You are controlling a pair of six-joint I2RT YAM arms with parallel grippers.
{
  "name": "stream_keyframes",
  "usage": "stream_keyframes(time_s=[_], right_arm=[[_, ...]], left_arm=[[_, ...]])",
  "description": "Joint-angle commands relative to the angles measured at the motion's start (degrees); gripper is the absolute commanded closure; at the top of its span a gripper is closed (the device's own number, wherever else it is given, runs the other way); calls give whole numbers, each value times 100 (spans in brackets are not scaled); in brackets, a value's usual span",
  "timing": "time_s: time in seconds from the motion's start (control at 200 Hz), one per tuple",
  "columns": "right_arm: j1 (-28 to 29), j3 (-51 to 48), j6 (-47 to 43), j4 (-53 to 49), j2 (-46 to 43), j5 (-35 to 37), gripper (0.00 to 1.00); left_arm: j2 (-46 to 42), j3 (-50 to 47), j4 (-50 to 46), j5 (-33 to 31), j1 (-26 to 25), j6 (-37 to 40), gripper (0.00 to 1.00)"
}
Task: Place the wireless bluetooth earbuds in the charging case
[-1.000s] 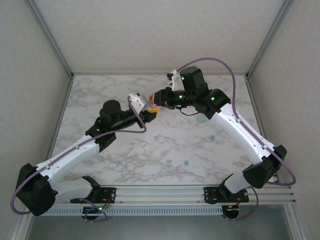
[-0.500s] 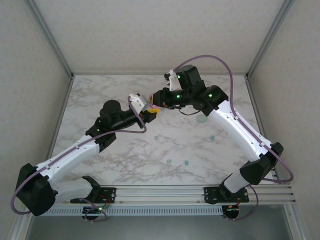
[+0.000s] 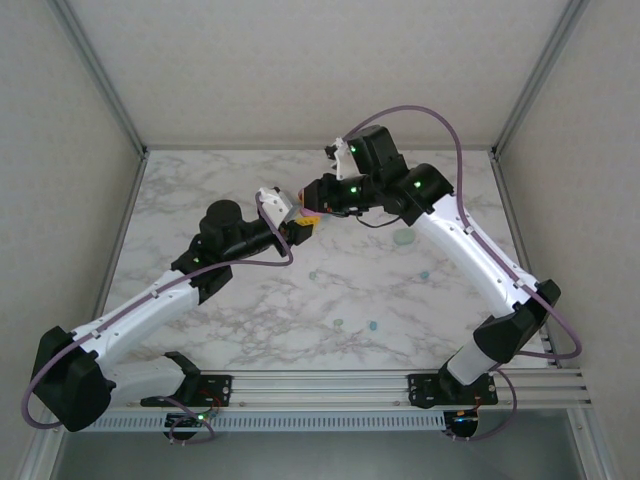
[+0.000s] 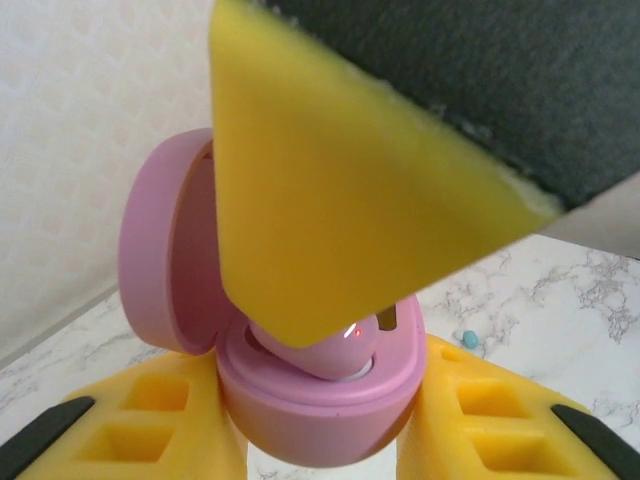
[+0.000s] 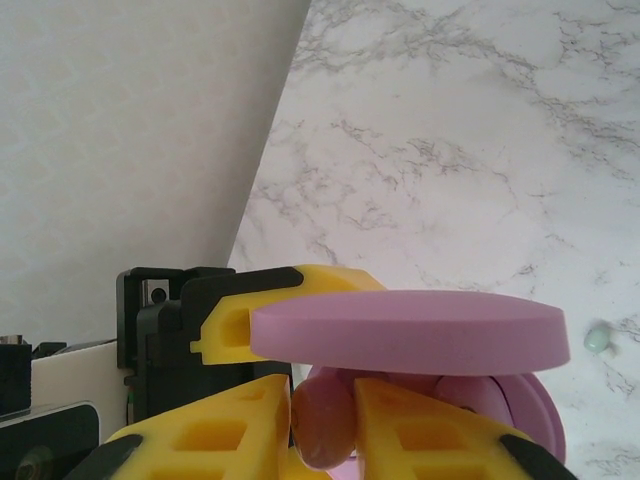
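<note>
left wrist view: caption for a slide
Left tool grips the open pink charging case while the right tool holds a pink earbud in its well.

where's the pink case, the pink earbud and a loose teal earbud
pink case (image 4: 320,415): left wrist view, front wall of the base
pink earbud (image 5: 322,420): right wrist view, its rounded body
loose teal earbud (image 4: 467,340): left wrist view, its middle

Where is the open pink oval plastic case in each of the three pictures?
Top external: pink oval case, just above picture centre.
Left wrist: bottom centre, lid open at left.
Right wrist: lower right, lid edge-on, above the gripped pink earbud.
Shared landmark: white marbled table.
</note>
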Motion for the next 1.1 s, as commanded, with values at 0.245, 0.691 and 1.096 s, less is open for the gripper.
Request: stream_keyframes(time_s=[0.245, 0.691, 1.096], right_arm=[[186, 324, -41, -317, -5, 332, 73], [186, 320, 5, -220, -232, 532, 69], [186, 240, -115, 51, -520, 687, 66]], left_arm=[[0, 172, 223, -113, -47, 12, 72], [-9, 145, 213, -127, -47, 2, 72], [-19, 145, 204, -114, -47, -9, 72]])
